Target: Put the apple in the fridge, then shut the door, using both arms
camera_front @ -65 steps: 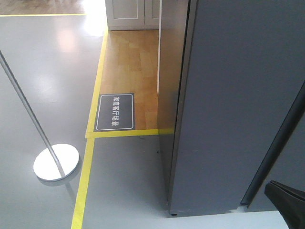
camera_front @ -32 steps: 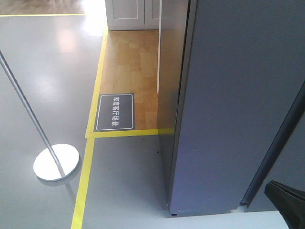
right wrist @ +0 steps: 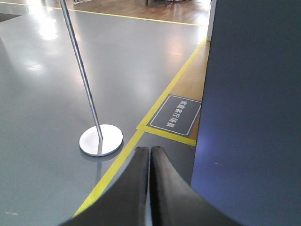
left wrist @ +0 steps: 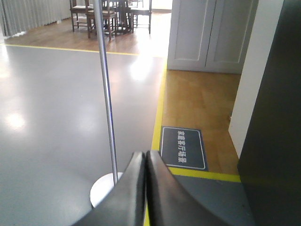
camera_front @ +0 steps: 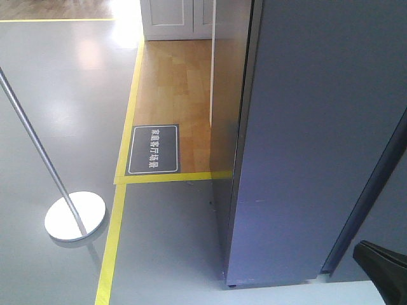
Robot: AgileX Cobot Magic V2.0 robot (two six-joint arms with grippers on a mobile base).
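fridge [camera_front: 318,140] fills the right of the front view, its dark grey-blue door [camera_front: 305,190] seen from outside and near shut against the cabinet; no apple shows in any view. left gripper [left wrist: 146,188] has its black fingers pressed together with nothing between them, above the grey floor [left wrist: 56,141] near a metal pole stand [left wrist: 106,94]. right gripper [right wrist: 149,183] is likewise closed and empty, just beside the door.
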